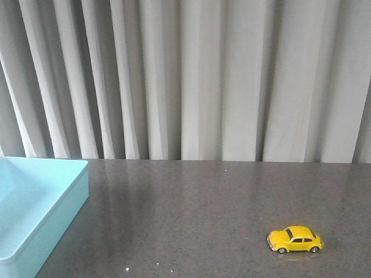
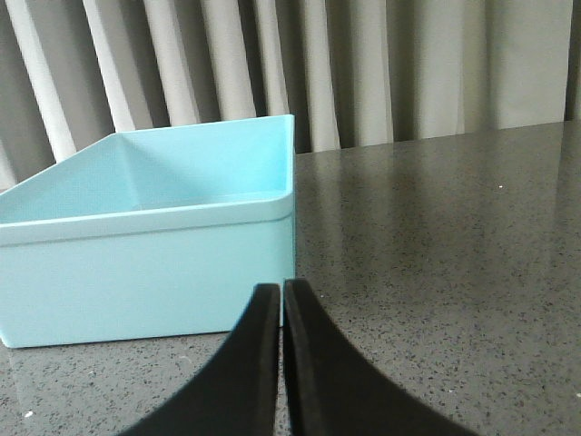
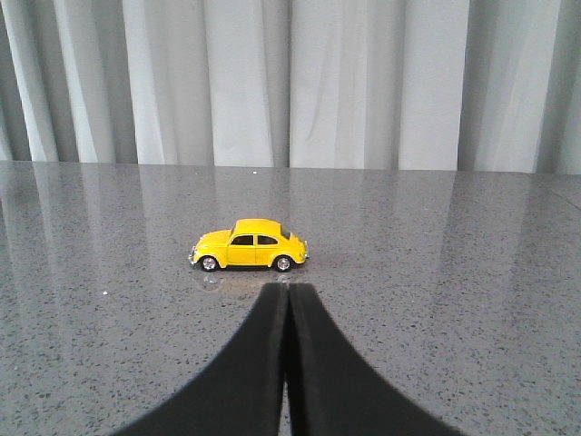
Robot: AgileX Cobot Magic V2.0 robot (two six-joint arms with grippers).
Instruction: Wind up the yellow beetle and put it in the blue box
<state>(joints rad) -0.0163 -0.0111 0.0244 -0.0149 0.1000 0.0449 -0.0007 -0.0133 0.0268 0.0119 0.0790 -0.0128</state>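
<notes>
The yellow beetle [image 1: 295, 239] stands on its wheels on the dark speckled table at the front right, side-on, nose to the left. It also shows in the right wrist view [image 3: 250, 247], a short way ahead of my right gripper [image 3: 288, 291], which is shut and empty. The blue box [image 1: 35, 202] sits at the front left, open and empty inside. In the left wrist view the blue box [image 2: 154, 236] stands just beyond my left gripper [image 2: 280, 287], which is shut and empty. Neither gripper shows in the front view.
The dark speckled table [image 1: 191, 208] runs back to a grey pleated curtain [image 1: 191, 75] along its far edge. Nothing else stands on the table between the box and the car.
</notes>
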